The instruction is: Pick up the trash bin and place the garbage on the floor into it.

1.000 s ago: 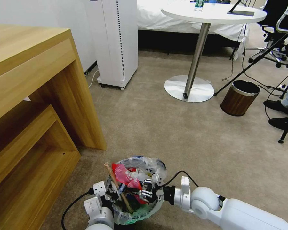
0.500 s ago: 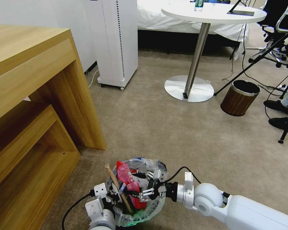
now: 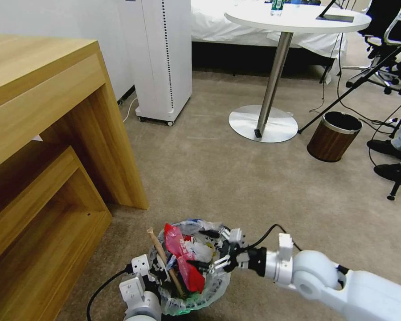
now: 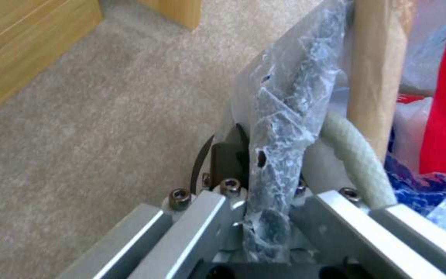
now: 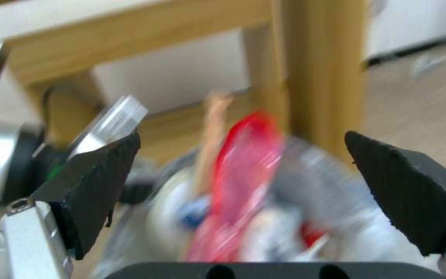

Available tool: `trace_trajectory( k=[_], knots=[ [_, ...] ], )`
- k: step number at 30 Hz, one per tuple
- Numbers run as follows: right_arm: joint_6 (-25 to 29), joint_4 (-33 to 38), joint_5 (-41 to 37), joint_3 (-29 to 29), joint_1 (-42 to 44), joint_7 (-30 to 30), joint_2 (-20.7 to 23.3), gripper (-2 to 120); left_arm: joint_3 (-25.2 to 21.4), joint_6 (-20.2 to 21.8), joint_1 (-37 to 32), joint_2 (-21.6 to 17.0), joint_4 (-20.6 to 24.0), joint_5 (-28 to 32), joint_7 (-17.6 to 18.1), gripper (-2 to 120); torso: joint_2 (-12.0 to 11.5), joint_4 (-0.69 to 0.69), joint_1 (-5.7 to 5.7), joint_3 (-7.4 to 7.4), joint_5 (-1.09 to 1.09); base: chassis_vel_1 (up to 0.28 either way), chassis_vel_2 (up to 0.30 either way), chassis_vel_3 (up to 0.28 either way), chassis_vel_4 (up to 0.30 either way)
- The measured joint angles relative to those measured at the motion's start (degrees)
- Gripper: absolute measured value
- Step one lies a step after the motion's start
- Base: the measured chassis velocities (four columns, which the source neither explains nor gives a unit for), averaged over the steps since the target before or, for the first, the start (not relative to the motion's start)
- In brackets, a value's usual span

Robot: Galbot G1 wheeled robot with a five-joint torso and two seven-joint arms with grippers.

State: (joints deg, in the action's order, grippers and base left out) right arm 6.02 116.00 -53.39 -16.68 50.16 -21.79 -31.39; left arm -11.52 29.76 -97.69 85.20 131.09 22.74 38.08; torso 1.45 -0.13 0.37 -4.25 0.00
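While the carpet [image 3: 236, 178] around the robot looks free of litter, the trash bin [image 3: 189, 299] sits near, just right of the wooden bench [image 3: 40, 133], stuffed with garbage [image 3: 187, 261]: a red wrapper [image 3: 176, 243], white tissue and a wooden stick [image 3: 165, 261] poking up. The left claw [image 4: 264, 217] is clamped on the bin's bagged rim, on its left side. The right claw [image 3: 211, 249] hovers at the bin's right edge, jaws spread wide, empty. I judge the dropping-in step nearly finished; next calls for checking the floor for leftovers and pulling the right arm clear without snagging the bag [image 3: 218, 281].
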Motion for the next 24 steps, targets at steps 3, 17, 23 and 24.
trace_trajectory(
  k=[3,17,23,24],
  knots=[
    [1.1,-0.1,-1.1,3.0,-0.1,2.1,-1.2,100,-0.1,0.0,0.8,-0.6,-0.2,1.0,0.4,0,0.0,0.01,0.00,0.00,0.01,0.000,0.000,0.000,0.000],
    [1.3,-5.7,-1.6,30.7,7.1,6.7,-8.1,100,0.5,-1.1,11.9,-13.4,-3.4,15.7,4.9,0,0.0,0.00,0.00,-0.01,0.00,0.000,0.000,0.000,0.000],
    [1.6,-4.7,0.0,40.4,16.0,6.5,-9.0,100,3.0,-1.1,17.3,-18.9,-5.5,22.4,7.2,0,0.0,0.00,0.00,0.00,0.00,0.000,0.000,0.000,0.000],
    [1.7,-4.5,0.3,41.7,17.4,6.3,-9.2,100,3.5,-1.2,18.1,-19.4,-6.1,23.1,7.4,0,0.0,0.00,0.00,0.00,0.00,0.000,0.000,0.000,0.000]
  ],
)
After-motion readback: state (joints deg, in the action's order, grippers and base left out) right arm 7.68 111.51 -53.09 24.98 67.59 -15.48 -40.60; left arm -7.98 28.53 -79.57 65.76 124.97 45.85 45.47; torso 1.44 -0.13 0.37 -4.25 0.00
